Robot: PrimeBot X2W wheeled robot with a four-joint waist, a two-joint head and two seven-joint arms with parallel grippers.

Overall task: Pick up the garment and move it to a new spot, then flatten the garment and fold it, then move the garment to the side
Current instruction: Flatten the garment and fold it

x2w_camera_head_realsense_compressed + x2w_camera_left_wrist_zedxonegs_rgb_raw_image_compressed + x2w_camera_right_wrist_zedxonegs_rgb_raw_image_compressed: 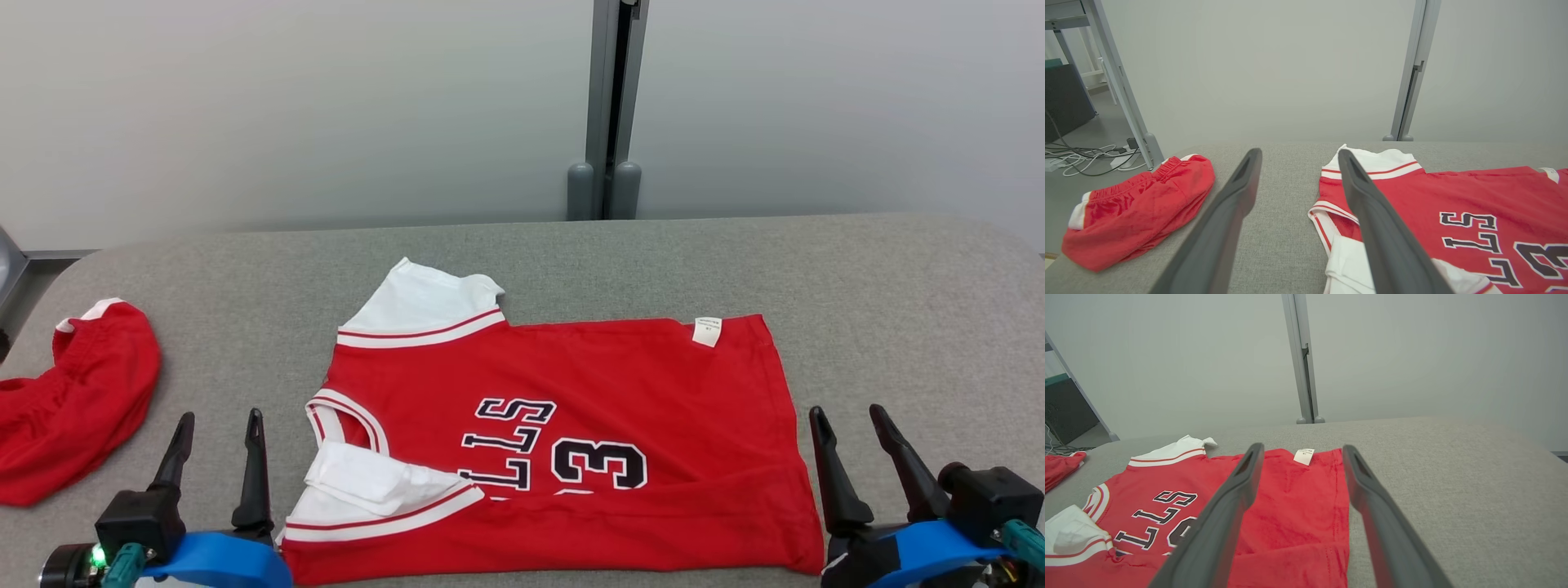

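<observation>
The garment is a red jersey with white sleeves, dark lettering and a "3". It lies spread on the grey table, neck to the left, hem with a white label to the right, its near edge folded over. My left gripper stands open just left of the collar, touching nothing. At the jersey's right hem my right gripper is open and empty too. The left wrist view has the jersey right of my open gripper. In the right wrist view my open gripper points over the hem.
A bunched pair of red shorts lies at the table's left edge, also in the left wrist view as red shorts. A grey post stands behind the table. Cables lie on the floor far left.
</observation>
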